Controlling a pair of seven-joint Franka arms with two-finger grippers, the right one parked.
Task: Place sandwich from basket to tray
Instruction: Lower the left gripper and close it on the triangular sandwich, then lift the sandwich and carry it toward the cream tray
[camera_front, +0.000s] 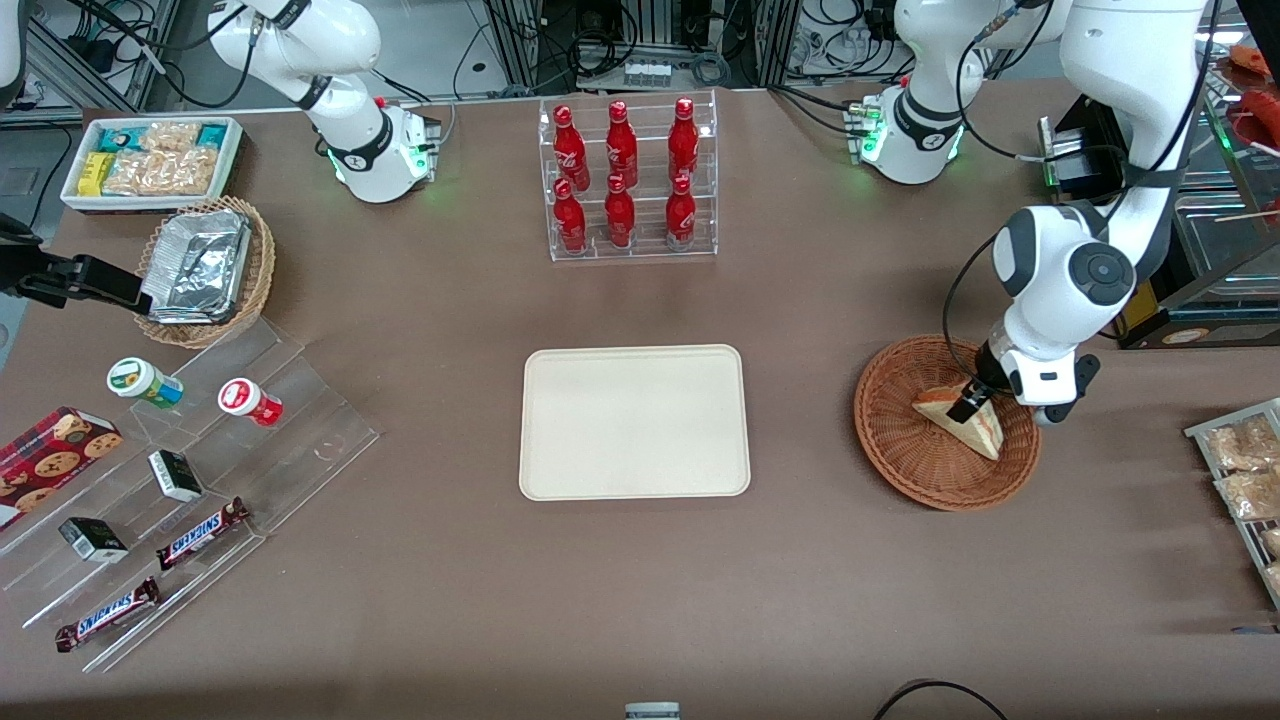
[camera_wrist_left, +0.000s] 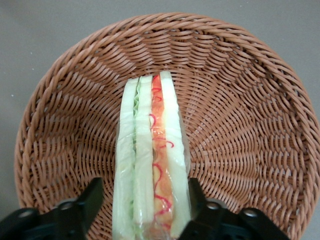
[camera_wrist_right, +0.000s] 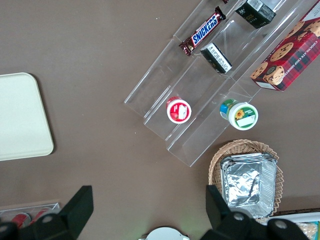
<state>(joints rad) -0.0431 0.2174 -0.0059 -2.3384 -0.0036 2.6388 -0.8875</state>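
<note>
The sandwich (camera_front: 987, 433) is a wrapped white-bread wedge lying in the round reddish-brown wicker basket (camera_front: 900, 440), toward the working arm's end of the table. In the left wrist view the sandwich (camera_wrist_left: 150, 125) shows its cut edge with green and pink-red layers, and the basket (camera_wrist_left: 240, 100) surrounds it. My left gripper (camera_front: 973, 401) is down in the basket with its fingers open on either side of the sandwich (camera_wrist_left: 145, 197). One finger (camera_wrist_left: 196, 195) touches the wrap; the other stands a little apart. The cream tray (camera_front: 634, 421) lies bare at the table's middle.
A clear rack of red bottles (camera_front: 628, 180) stands farther from the front camera than the tray. Bagged snacks (camera_front: 1245, 460) lie at the working arm's table edge. A tan basket with foil trays (camera_front: 205, 270) and a clear stepped shelf of snacks (camera_front: 180, 500) are toward the parked arm's end.
</note>
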